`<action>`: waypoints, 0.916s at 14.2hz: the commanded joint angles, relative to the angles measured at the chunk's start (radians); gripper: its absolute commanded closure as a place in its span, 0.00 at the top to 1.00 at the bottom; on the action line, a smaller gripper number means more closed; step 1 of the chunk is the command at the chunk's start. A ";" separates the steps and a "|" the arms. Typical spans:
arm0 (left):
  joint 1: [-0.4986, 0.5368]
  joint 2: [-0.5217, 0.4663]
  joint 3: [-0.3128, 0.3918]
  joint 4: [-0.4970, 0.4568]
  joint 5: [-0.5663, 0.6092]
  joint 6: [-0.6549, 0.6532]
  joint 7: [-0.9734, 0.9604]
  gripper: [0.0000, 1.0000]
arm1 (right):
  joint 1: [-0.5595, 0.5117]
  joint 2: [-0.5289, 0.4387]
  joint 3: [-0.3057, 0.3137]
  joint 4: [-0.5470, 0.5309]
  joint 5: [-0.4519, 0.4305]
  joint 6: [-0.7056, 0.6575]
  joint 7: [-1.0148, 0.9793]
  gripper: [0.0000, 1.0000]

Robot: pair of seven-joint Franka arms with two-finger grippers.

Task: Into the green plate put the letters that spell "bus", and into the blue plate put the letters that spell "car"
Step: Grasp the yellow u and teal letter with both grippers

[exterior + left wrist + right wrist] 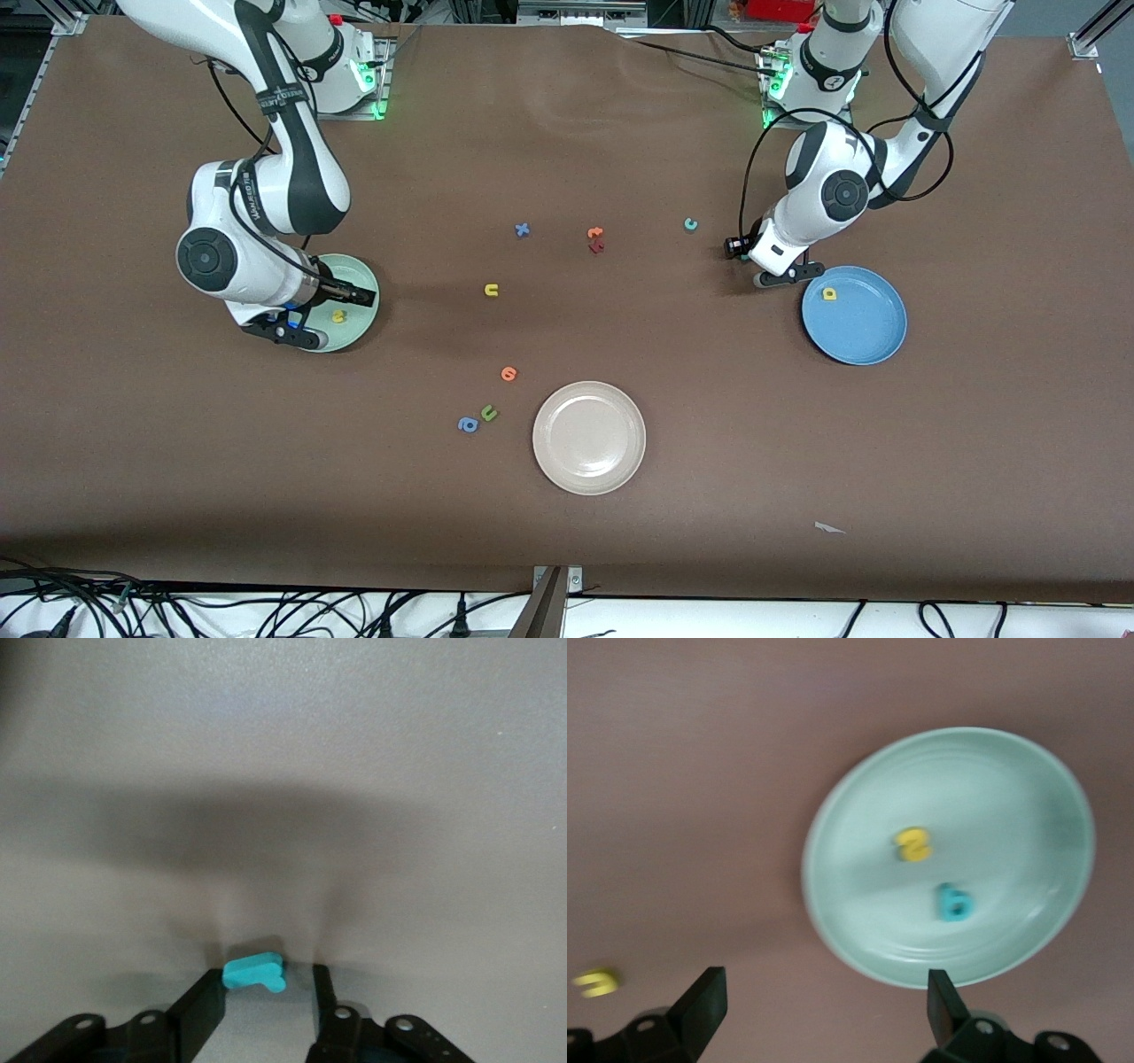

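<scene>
The left gripper (266,992) is low on the worktop (620,133) beside the blue plate (864,332); its narrow jaws touch a teal letter (254,972). The right gripper (824,1001) hangs over the green plate (1010,788), jaws wide and holding nothing. In that plate lie a yellow s (913,844) and teal b (954,903).

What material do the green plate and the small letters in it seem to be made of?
The green plate looks like smooth plastic or melamine: even pale colour, soft sheen, faint moulded rings. The yellow s and teal b look like matte foam or soft plastic: thick, flat-coloured, no glare. I cannot tell which.
</scene>
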 commanded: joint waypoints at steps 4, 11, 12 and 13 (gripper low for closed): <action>0.009 0.003 0.003 0.007 0.047 0.014 -0.014 0.48 | 0.213 0.131 -0.002 0.057 0.046 0.156 0.356 0.93; 0.009 -0.025 0.005 0.010 0.062 -0.015 -0.018 0.50 | 0.362 0.246 0.000 0.047 0.049 0.351 0.517 0.58; 0.009 -0.030 0.005 0.010 0.061 -0.016 -0.018 0.50 | 0.381 0.249 0.000 0.047 0.051 0.356 0.532 0.57; 0.010 -0.033 0.005 0.010 0.062 -0.019 -0.018 0.50 | 0.390 0.251 0.000 0.047 0.051 0.359 0.542 0.57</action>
